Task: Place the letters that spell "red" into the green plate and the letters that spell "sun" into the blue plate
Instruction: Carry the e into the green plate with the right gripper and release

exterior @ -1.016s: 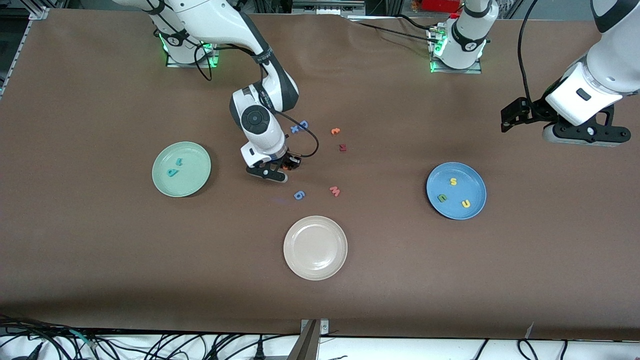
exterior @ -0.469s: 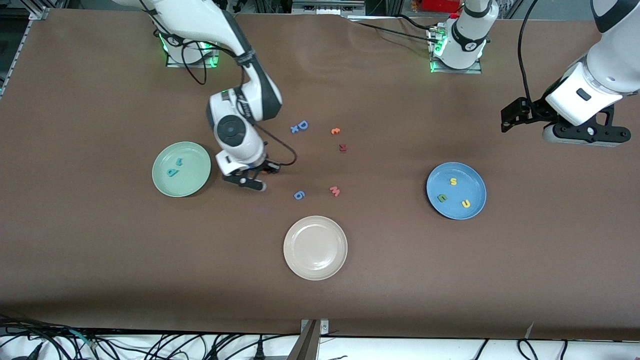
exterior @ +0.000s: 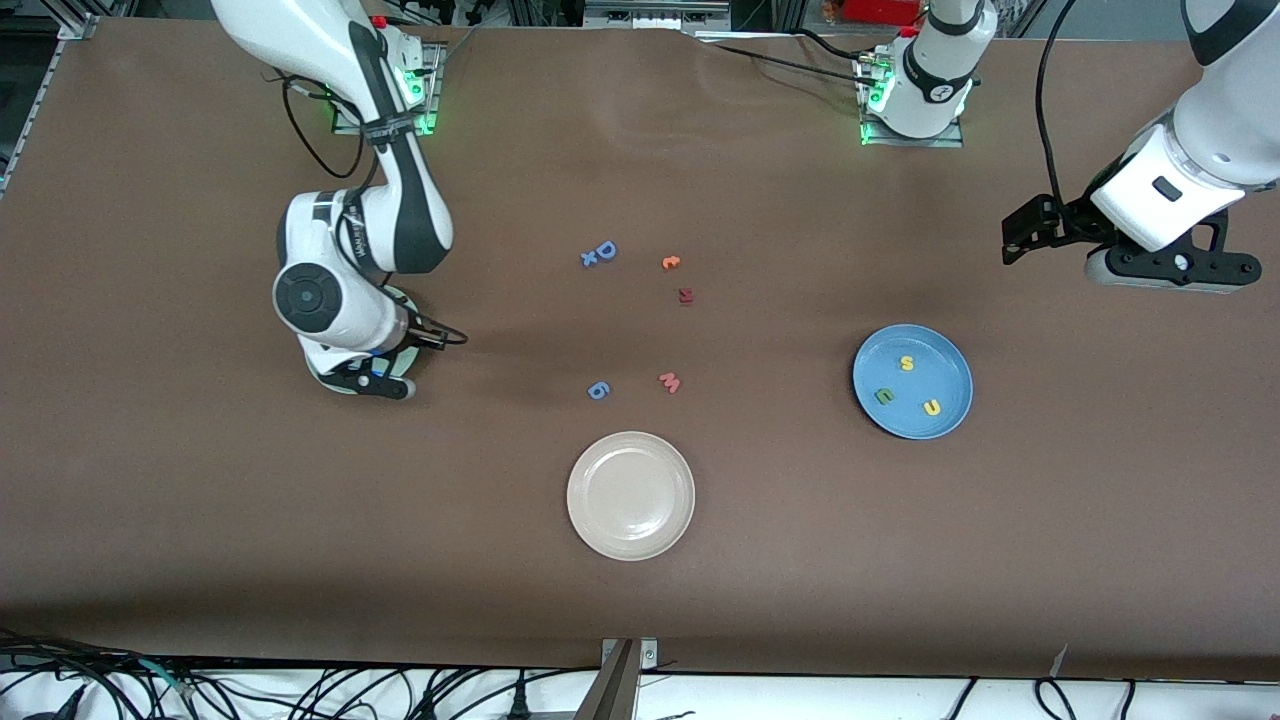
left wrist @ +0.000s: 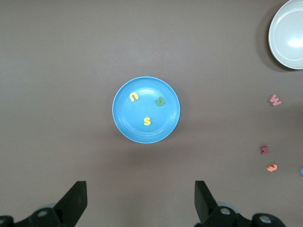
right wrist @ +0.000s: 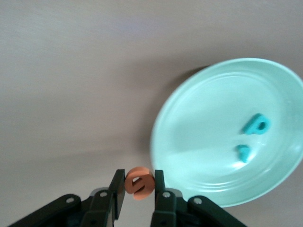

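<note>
The right gripper [right wrist: 138,189], pinching the orange "e" [right wrist: 138,182], hangs at the green plate [right wrist: 227,137]'s rim, three o'clock; releasing here risks a miss. The left gripper [left wrist: 140,201] waits, spread wide, empty.

The right arm's wrist sat right over the green plate [exterior: 408,372], so only slivers of it showed in the front view. The cream plate [left wrist: 288,35] got clipped at the left wrist view's border.

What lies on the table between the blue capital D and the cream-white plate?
In the front view, a small blue letter and the pink w lie between the blue capital D and the cream-white plate, with bare brown table around them.
</note>
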You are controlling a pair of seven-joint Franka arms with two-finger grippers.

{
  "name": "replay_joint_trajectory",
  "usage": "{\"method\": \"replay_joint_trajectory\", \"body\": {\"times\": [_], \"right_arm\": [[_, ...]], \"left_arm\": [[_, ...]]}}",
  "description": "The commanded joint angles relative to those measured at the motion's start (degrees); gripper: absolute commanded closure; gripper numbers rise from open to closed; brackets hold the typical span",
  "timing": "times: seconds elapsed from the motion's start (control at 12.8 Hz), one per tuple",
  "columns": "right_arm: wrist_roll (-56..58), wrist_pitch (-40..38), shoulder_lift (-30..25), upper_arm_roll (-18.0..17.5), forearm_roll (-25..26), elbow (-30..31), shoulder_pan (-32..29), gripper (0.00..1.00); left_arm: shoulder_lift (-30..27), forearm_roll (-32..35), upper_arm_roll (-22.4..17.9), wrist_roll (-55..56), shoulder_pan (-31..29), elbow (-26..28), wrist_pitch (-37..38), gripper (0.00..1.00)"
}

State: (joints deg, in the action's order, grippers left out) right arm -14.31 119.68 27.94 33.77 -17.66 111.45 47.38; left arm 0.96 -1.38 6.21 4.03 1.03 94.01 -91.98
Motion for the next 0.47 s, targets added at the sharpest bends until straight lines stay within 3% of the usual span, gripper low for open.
{"method": "replay_joint_trajectory", "body": {"times": [0.0, 0.23, 0.31, 0.39], "right_arm": [[6.5, 2.0, 1.9, 1.2, -0.8, 2.4, -1.5, 0.84], [10.2, 4.2, 3.9, 1.1, -0.9, 3.1, -3.6, 0.83], [10.3, 4.4, 4.0, 1.1, -1.0, 3.2, -4.0, 0.77], [10.2, 4.4, 4.0, 1.1, -1.0, 3.1, -4.0, 0.56]], "left_arm": [[0.4, 0.2, -0.1, -0.3, 0.0, -1.5, 1.4, 0.00], [0.4, 0.2, -0.1, -0.3, 0.1, -1.5, 1.4, 0.00], [0.4, 0.2, -0.1, -0.3, 0.0, -1.5, 1.4, 0.00], [0.4, 0.2, -0.1, -0.3, 0.0, -1.5, 1.4, 0.00]]}}
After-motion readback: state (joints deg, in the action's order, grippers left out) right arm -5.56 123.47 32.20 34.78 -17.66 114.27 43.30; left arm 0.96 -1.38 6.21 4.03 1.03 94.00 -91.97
